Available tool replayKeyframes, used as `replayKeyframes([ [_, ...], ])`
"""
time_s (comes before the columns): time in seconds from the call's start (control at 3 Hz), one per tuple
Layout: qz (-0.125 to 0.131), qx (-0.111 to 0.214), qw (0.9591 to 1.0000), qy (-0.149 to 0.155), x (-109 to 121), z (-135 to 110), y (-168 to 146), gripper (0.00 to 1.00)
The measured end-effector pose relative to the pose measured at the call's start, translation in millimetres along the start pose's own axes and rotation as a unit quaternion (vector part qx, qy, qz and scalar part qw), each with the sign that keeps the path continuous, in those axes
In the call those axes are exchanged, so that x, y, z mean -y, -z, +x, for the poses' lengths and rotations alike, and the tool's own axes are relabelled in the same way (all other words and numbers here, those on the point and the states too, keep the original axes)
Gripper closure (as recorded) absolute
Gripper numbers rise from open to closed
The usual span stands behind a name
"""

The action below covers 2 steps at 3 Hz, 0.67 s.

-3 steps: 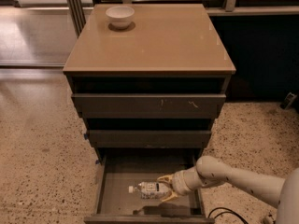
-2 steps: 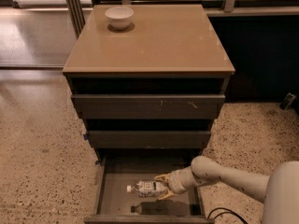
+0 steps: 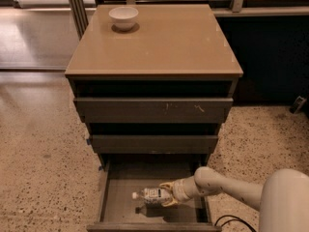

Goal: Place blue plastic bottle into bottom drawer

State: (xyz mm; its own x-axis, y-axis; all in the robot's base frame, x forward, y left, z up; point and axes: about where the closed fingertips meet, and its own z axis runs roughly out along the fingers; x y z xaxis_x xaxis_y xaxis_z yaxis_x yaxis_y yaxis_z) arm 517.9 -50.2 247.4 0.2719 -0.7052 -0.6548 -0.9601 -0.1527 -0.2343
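The blue plastic bottle is small and clear with a white cap and a pale label. It lies on its side, cap to the left, inside the bottom drawer, which is pulled out. I cannot tell if it rests on the drawer floor or hangs just above it. My gripper reaches into the drawer from the right on a white arm. Its yellow-tipped fingers are closed around the bottle's right end.
The two shallower drawers above are nearly shut. A white bowl stands at the back left of the cabinet's tan top. A black cable lies on the speckled floor at the lower right.
My gripper and the bottle have shifted slightly to the left within the bottom drawer. The hold on the bottle is unchanged.
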Motion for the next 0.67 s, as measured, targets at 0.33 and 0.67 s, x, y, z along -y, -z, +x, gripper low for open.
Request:
replayKeyframes([
  [0.33, 0.006, -0.013, 0.9999, 0.005, -10, 22, -29, 1.00],
  [0.67, 0.007, -0.028, 0.9995, 0.012, -17, 48, -65, 1.00],
])
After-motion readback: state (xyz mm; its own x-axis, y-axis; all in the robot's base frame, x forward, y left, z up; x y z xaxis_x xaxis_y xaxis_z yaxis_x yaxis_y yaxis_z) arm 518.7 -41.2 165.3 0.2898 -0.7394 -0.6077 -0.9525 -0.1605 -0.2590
